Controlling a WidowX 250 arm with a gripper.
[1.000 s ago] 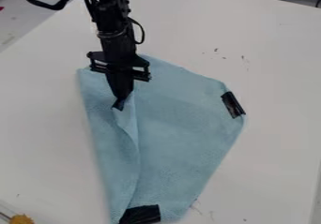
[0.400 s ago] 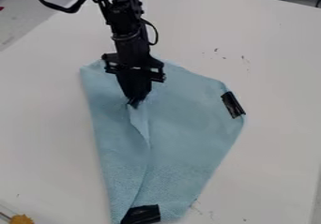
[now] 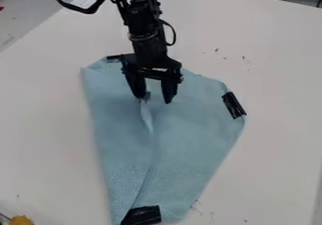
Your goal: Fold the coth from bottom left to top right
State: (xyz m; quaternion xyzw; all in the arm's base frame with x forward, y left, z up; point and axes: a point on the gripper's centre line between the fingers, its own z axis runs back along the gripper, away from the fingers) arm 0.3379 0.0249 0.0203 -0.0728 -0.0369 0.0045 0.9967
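Note:
The light blue cloth [image 3: 182, 144] lies on the white table with a folded flap over its left part. The flap's edge runs from the bottom up to a small raised crease near the middle. Black tape sits on the cloth at its right corner and its bottom corner, and another dark strip shows at the upper left. My gripper [image 3: 156, 100] hangs over the upper middle of the cloth, fingers spread apart, the left one beside the top of the crease.
The white table [image 3: 270, 78] surrounds the cloth, with small dark marks at the upper right and lower right. A yellow-orange object [image 3: 21, 220] is at the bottom left corner. Dark items are behind the table's far edge.
My gripper has moved right and its fingers have opened, letting go of the cloth. The flap's edge has shifted right and the raised fold has sunk lower.

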